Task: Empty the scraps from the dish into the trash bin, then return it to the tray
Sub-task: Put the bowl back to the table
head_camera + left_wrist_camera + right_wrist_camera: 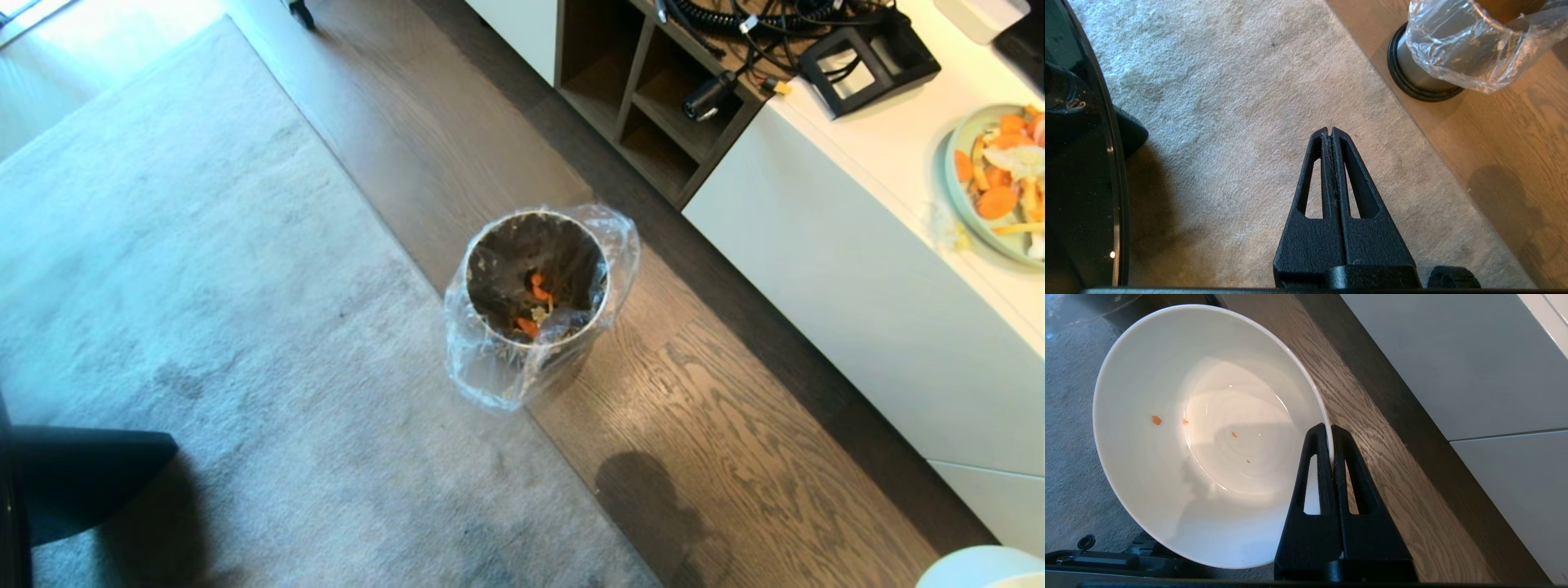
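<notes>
Head view: the trash bin (535, 282) stands on the wood floor (718, 408) at the edge of the grey rug (204, 286), its clear liner (490, 359) draped over the rim. Orange and pale scraps (535, 306) lie at the bottom of the bin. To the right, a white cabinet (865, 269) carries a pale green plate (992, 184) with more orange pieces. A curved white edge of the dish (980, 570) shows at the lower right corner.

Left wrist view: left gripper (1330, 131) hangs over the rug, jaws pressed together, nothing between them. The bin's black base ring (1412, 87) sits well apart from it. A glossy black round tabletop (1081, 163) fills one side.

Right wrist view: right gripper (1329, 428) holds the dish (1208, 433) by its rim, jaws clamped on the wall. The dish is held roughly upright over the floor, with only a few tiny orange flecks (1156, 420) stuck inside.
</notes>
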